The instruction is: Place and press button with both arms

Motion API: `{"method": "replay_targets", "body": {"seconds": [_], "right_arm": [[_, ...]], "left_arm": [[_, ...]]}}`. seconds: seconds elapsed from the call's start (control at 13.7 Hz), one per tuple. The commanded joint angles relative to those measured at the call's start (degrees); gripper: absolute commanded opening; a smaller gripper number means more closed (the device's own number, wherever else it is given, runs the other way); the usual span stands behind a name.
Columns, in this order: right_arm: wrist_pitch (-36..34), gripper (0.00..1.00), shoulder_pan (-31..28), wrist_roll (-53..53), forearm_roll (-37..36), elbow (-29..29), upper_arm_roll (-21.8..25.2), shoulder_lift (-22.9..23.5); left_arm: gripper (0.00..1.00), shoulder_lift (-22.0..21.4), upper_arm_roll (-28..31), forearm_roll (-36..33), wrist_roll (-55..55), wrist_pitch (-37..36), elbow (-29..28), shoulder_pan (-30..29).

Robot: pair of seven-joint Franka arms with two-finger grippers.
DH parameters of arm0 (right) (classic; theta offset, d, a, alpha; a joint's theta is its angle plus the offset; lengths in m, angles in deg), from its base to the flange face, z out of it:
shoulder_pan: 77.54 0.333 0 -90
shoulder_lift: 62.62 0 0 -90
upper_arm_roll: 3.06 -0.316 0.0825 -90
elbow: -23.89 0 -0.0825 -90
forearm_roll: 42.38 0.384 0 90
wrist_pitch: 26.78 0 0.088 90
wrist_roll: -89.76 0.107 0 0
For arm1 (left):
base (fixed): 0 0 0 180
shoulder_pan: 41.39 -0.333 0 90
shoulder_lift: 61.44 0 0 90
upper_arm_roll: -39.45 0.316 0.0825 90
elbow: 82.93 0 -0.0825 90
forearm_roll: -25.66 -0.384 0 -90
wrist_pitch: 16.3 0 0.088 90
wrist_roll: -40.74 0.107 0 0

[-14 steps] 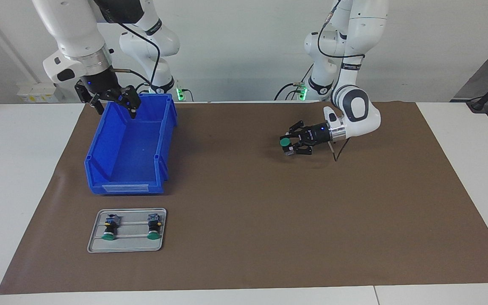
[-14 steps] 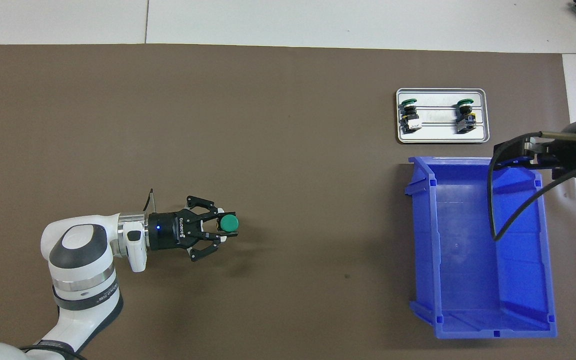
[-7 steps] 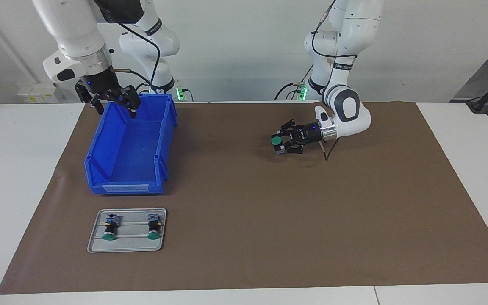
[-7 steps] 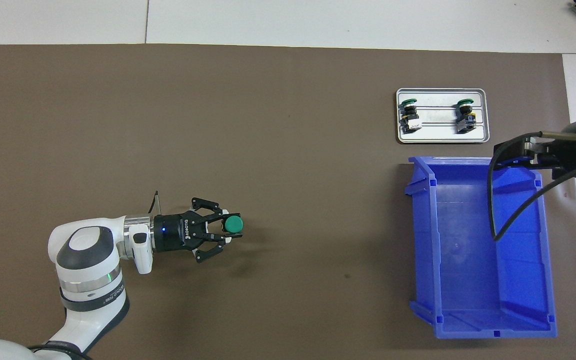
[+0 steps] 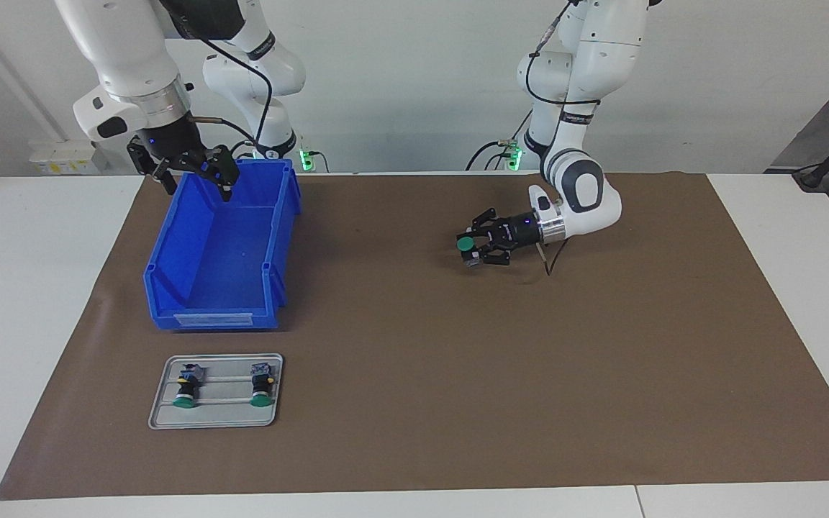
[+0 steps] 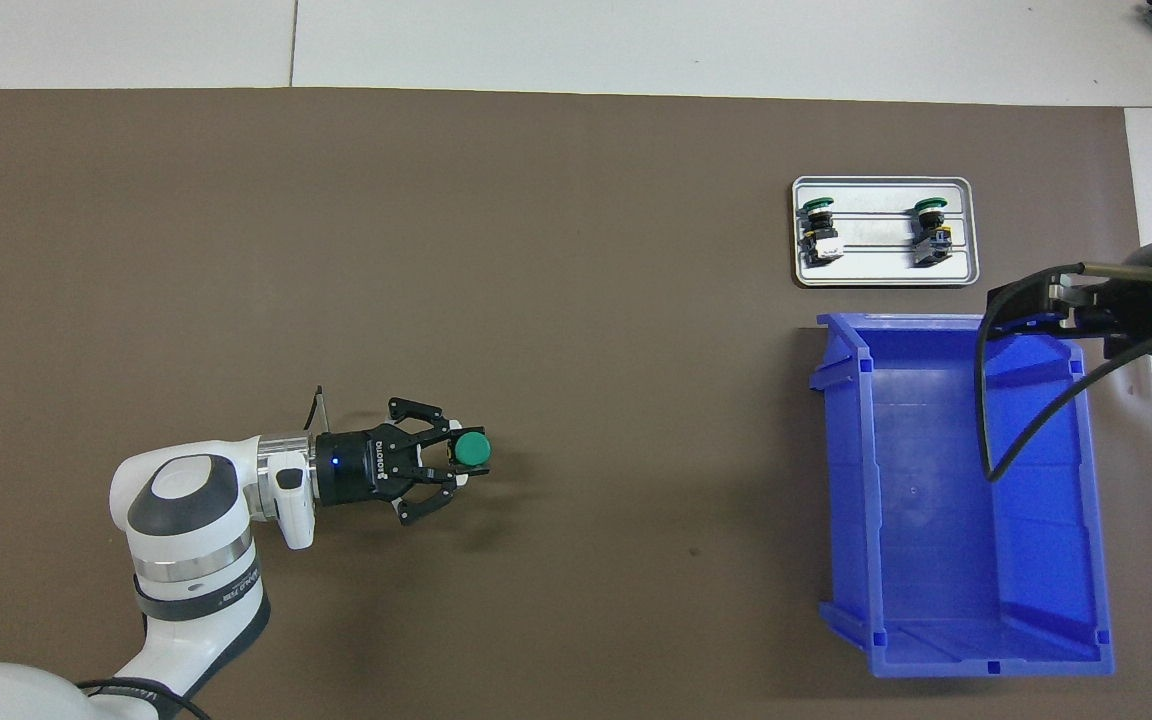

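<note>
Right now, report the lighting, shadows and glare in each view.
Facing view: even light; a faint shadow on the brown mat under the left gripper and its button; green lamps glow at the arm bases. Overhead view: soft shadow below that gripper; mild sheen on the metal tray; the blue bin is shaded inside under the waiting right gripper.

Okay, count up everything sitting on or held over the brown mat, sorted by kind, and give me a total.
Green-capped push-buttons: 3, two lying on the tray, one held in the left gripper over the mat.
Small grey metal tray: 1.
Blue plastic open-front bin: 1, with the open right gripper over its end nearest the tray.
Total: 5 things.
</note>
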Motion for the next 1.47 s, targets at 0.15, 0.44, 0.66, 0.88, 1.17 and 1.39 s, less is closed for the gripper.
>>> {"method": "replay_targets", "body": {"seconds": [0.15, 0.44, 0.66, 0.88, 1.17, 1.39], "right_arm": [[1.1, 1.0, -0.35, 0.27, 0.79, -1.96, -0.14, -1.53], [1.1, 1.0, -0.35, 0.27, 0.79, -1.96, -0.14, -1.53], [1.1, 1.0, -0.35, 0.27, 0.79, -1.96, -0.05, -1.53], [1.1, 1.0, -0.35, 0.27, 0.79, -1.96, -0.14, -1.53], [1.1, 1.0, -0.35, 0.27, 0.79, -1.96, -0.14, -1.53], [1.02, 1.0, -0.35, 0.27, 0.79, -1.96, -0.05, -1.53]], "left_arm": [[0.0, -0.05, 0.73, 1.6, 1.74, 1.47, -0.77, 1.3], [0.0, 0.91, 0.82, 1.6, 2.8, 2.08, -0.86, 1.3], [0.0, 0.92, 0.82, 1.6, 3.06, 1.99, -1.04, 0.95], [0.0, 0.83, 0.82, 1.6, 3.76, 1.56, -1.65, 0.6], [0.0, 0.48, 0.99, 1.52, 4.99, 1.11, -2.88, 0.16], [0.0, 0.48, 1.08, 1.51, 5.35, 1.2, -3.14, 0.07]]}}
